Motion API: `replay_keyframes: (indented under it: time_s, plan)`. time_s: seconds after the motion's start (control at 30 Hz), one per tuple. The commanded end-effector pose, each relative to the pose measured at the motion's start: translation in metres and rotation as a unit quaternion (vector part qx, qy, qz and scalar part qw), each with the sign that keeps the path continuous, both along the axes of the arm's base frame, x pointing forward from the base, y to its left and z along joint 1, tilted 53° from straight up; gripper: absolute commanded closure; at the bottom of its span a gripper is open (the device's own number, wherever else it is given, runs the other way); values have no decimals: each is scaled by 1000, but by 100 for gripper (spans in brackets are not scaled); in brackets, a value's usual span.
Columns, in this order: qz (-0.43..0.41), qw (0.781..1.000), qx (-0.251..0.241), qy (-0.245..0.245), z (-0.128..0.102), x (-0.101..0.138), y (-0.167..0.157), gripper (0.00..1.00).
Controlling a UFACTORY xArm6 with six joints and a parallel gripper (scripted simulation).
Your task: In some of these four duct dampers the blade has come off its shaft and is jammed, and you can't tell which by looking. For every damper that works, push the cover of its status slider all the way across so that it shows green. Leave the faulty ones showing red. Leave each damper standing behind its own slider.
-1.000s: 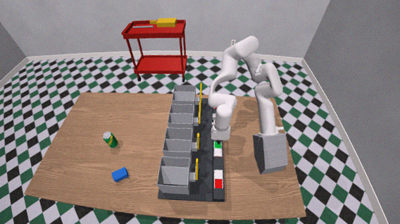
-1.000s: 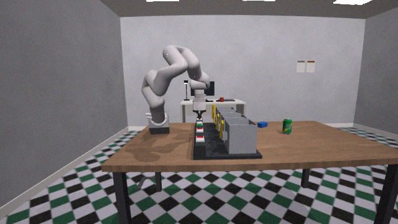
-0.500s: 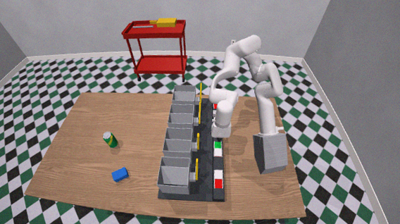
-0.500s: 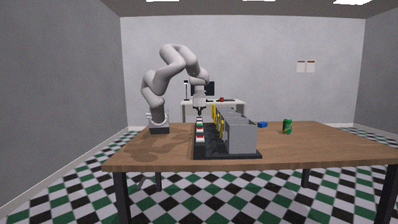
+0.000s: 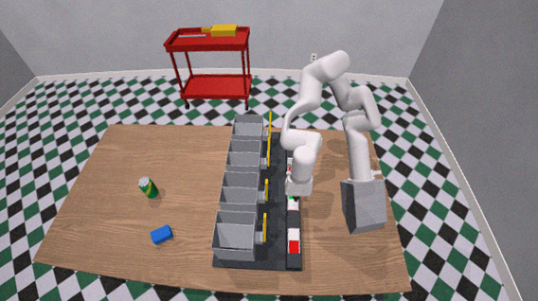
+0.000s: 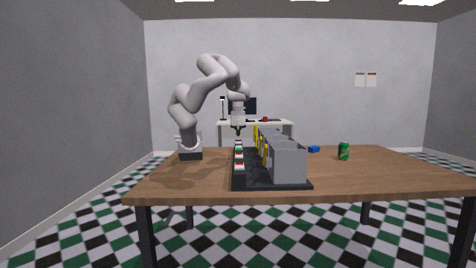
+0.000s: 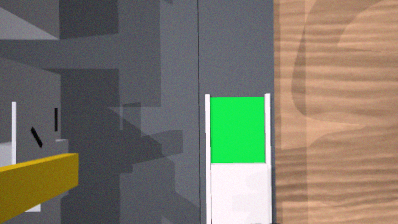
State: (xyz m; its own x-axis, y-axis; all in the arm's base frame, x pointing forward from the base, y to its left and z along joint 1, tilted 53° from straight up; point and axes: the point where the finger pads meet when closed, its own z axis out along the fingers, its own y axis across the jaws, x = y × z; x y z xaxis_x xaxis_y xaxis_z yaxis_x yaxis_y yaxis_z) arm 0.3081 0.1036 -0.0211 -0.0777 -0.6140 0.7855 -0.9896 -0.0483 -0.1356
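Four grey box dampers (image 5: 240, 186) stand in a row on a dark base plate (image 5: 275, 203), each with a yellow lever (image 5: 266, 190) on its side. The status sliders (image 5: 293, 223) run along the plate's right edge. The nearest slider (image 5: 294, 246) shows red. The second slider (image 5: 290, 198) shows green; in the wrist view its green window (image 7: 237, 129) is open and its white cover (image 7: 240, 192) sits beside it. The arm hides most of the two far sliders. My gripper (image 5: 292, 196) is shut and empty, hovering above the green slider; it also shows in the exterior view (image 6: 237, 131).
A green can (image 5: 149, 188) and a blue block (image 5: 161, 234) lie on the left half of the table. The robot's grey base (image 5: 362, 205) stands right of the plate. A red cart (image 5: 209, 61) stands on the floor behind the table.
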Motion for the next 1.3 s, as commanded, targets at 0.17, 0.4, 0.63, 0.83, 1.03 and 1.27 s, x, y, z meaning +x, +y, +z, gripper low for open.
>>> replay_keyframes:
  time_s: [0.17,0.4,0.63,0.83,1.03,1.27]
  plan:
    - [-1,1000,-1,-1,-63,9,50,100]
    - [-1,1000,-1,-1,-64,9,51,100]
    - [-1,1000,-2,-2,-73,11,38,100]
    - [-1,1000,-1,-1,-88,13,19,100]
    - [-1,1000,-1,-1,-88,13,19,100]
    - [-1,1000,-1,-1,-88,13,19,100]
